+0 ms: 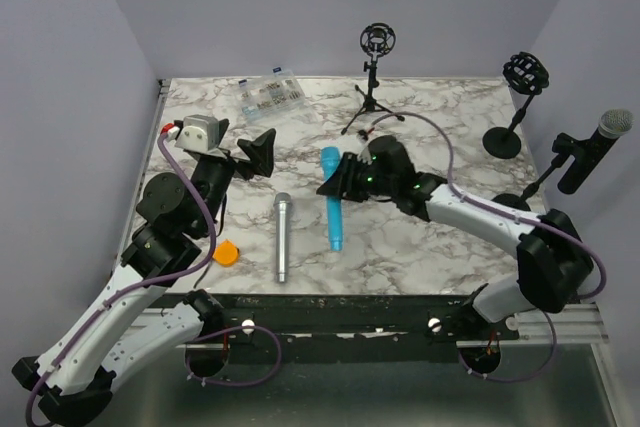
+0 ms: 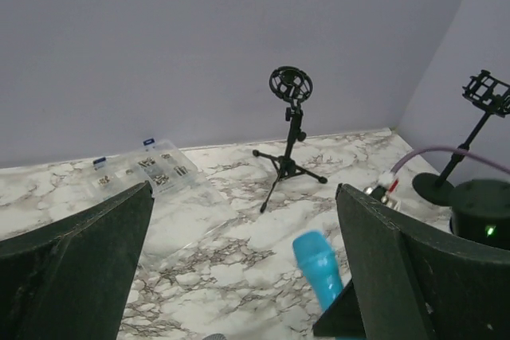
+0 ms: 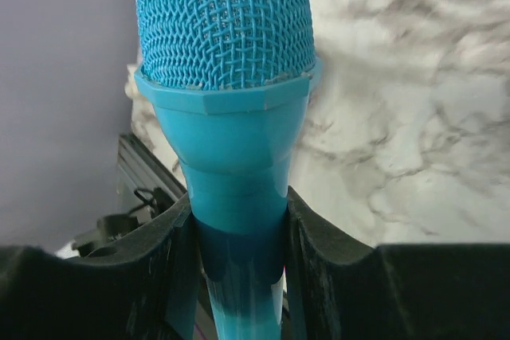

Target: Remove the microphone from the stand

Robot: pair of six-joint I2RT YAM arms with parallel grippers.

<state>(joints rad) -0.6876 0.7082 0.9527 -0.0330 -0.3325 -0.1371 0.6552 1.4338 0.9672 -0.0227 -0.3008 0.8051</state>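
Marble table (image 1: 400, 257) under lilac walls holds a silver microphone; the blue microphone (image 1: 335, 222) is in the air above it, already off any stand, with the right gripper (image 1: 334, 182) clenched on its neck and the left gripper (image 1: 254, 156) spread empty; releasing it seems the next move

The tabletop (image 1: 440, 247) has a marble-pattern surface, white with grey veining, smooth with a slight sheen. The blue microphone (image 3: 231, 157) has a smooth, semi-gloss plastic body and a fine woven mesh grille in the same blue. The silver microphone (image 1: 282, 237) looks metallic with a satin finish. The tripod stand (image 1: 371, 97), far centre, is matt black. The organiser box (image 1: 270, 93), far left, is clear glossy plastic. The fingers (image 3: 151, 276) of the right gripper (image 3: 237, 212) are matt black and finely grained. The cable (image 2: 446, 150) has a smooth lilac sheath.
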